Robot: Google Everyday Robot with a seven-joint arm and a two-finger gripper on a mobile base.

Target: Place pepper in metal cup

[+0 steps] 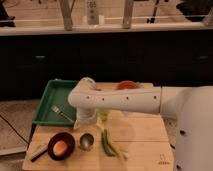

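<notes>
The pepper [106,142] is long and dark green and lies on the wooden table, just right of the metal cup [86,141]. The cup is small, round and silver, and stands upright to the right of a black bowl with orange inside [61,146]. My white arm reaches in from the right and bends down at the left. The gripper [83,125] hangs at its end, just above and behind the cup and left of the pepper's far end. It holds nothing that I can see.
A green tray [48,99] with a fork [61,114] sits at the back left. A paler yellow-green piece [119,151] lies right of the pepper. A red-orange object [127,85] shows behind the arm. A dark handle [39,153] sticks out left of the bowl.
</notes>
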